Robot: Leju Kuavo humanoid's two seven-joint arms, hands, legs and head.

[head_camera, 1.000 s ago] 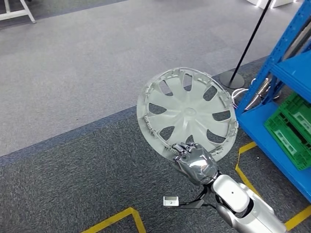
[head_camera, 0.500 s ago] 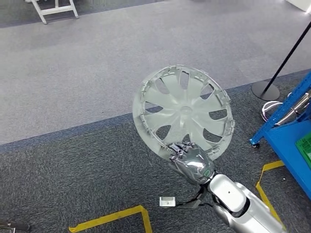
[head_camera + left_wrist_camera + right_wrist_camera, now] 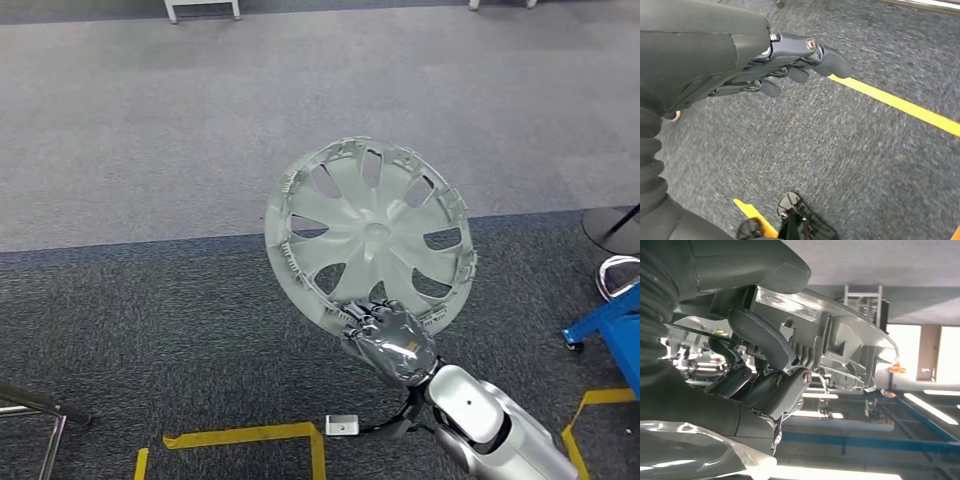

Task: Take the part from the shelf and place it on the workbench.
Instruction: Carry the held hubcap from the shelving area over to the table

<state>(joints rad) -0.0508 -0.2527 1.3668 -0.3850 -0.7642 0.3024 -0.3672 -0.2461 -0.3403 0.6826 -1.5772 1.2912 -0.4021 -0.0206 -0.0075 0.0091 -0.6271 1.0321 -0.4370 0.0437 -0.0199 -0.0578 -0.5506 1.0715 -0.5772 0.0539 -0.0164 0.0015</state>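
The part is a round silver hubcap point(image 3: 370, 235) with several spoke openings, held up flat over the carpet in the head view. My right hand point(image 3: 386, 338) grips its near rim, fingers curled over the edge. In the right wrist view the thumb and fingers point(image 3: 764, 342) clamp the hubcap's ribbed rim point(image 3: 836, 332). My left hand point(image 3: 791, 65) hangs over the dark carpet, fingers stretched out and holding nothing.
A corner of the blue shelf point(image 3: 607, 315) shows at the right edge, beside a round stand base point(image 3: 613, 228). Yellow floor tape point(image 3: 249, 436) runs near my feet. White frame legs point(image 3: 200, 8) stand far back. A metal frame leg point(image 3: 34, 415) is at lower left.
The whole view has swung left: the blue shelf and stand slid toward the right edge. The hubcap stays held the same way in my right hand.
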